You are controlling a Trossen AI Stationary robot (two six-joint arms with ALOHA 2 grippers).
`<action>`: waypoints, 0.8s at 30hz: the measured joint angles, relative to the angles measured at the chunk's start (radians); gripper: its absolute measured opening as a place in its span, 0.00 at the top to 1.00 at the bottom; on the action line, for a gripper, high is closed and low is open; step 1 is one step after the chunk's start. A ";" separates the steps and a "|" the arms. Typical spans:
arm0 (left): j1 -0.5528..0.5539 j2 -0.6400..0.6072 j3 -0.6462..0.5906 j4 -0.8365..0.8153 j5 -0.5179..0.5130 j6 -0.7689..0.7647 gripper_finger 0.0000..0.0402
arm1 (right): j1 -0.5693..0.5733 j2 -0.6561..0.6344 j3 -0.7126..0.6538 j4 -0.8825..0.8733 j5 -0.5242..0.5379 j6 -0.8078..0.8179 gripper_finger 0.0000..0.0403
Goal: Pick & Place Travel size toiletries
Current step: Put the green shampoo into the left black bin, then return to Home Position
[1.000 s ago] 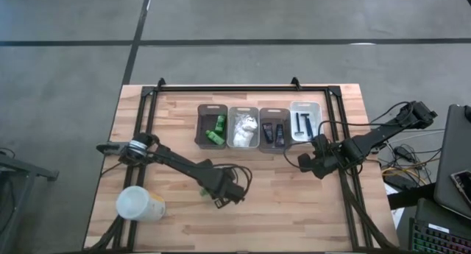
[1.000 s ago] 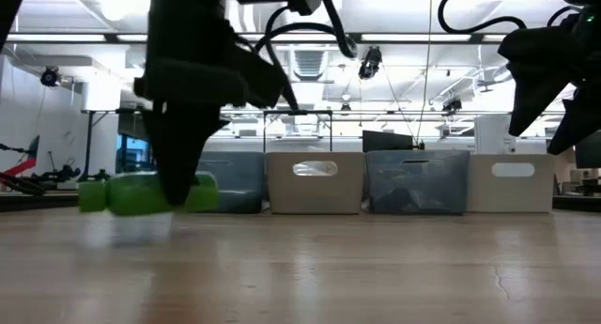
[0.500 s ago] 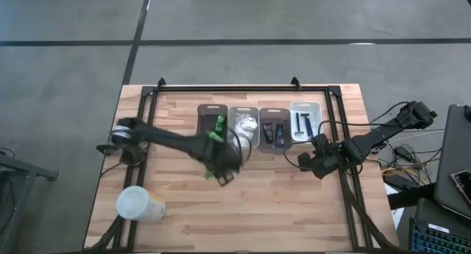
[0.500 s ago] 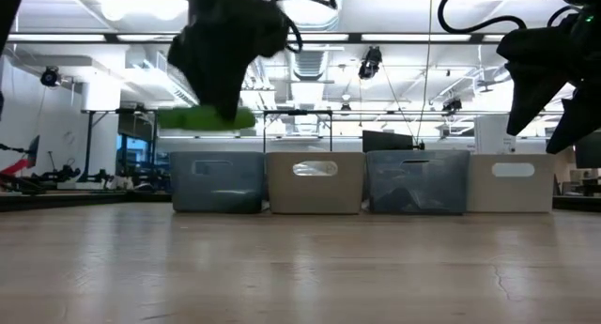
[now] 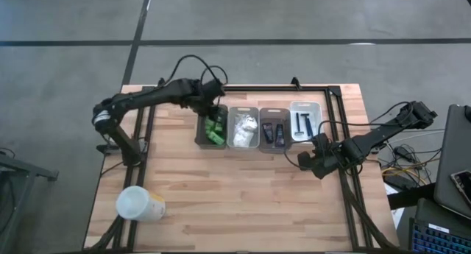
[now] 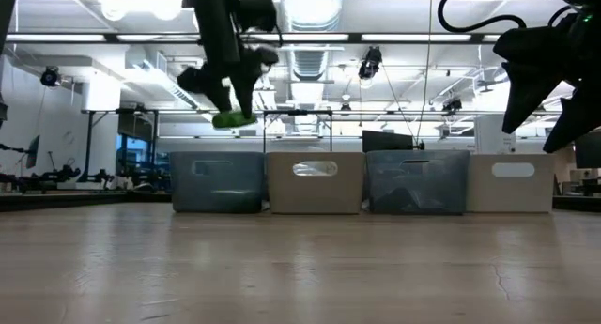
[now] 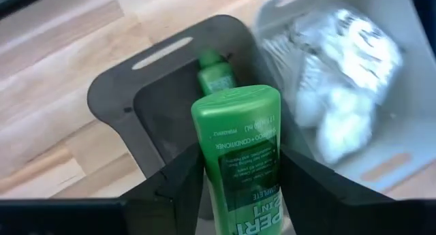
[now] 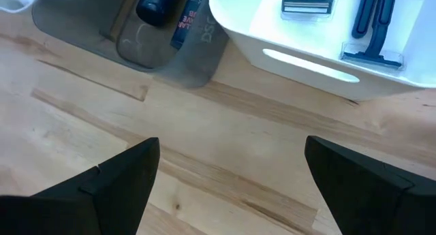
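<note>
My left gripper (image 5: 213,110) is shut on a bright green bottle (image 7: 238,146) and hangs over the leftmost, dark grey bin (image 7: 129,92); the low view shows the bottle (image 6: 231,120) well above the bins. More green bottles (image 5: 215,130) lie in that bin, one (image 7: 216,74) right below the held one. White packets (image 7: 340,92) fill the neighbouring bin. My right gripper (image 8: 231,187) is open and holds nothing. It hovers over bare wood near the bin of black tubes (image 8: 160,7) and the white bin of razors (image 8: 373,24). My left gripper pinches the green bottle between its two fingers (image 7: 182,187), one on each long side of the lower body (image 7: 235,201). The fingers come from above, pointing down, and the bottle reaches out past the fingertips. It is lifted clear, over the open dark grey bin.
Four bins stand in a row near the table's far edge (image 5: 257,127). A large white cylinder (image 5: 140,204) lies at the near left corner. Black frame rails (image 5: 243,87) run along the far and side edges. The middle and near wood is bare.
My left gripper has lifted the green bottle off the middle of the table. It has carried the bottle up and toward the far edge until it hangs over the leftmost bin, turning on the way. My right arm has kept still.
</note>
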 joint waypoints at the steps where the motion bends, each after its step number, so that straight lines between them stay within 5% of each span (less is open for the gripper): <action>1: 0.021 0.003 -0.013 0.015 0.014 0.005 0.56 | 0.000 0.000 0.000 0.000 0.000 0.007 0.10; 12: 0.046 0.088 -0.176 0.209 0.030 -0.012 0.54 | 0.000 0.000 0.000 0.000 0.000 0.039 0.10; 24: 0.034 0.017 -0.205 0.209 0.034 0.004 0.25 | 0.000 0.000 0.000 0.000 0.000 0.059 0.10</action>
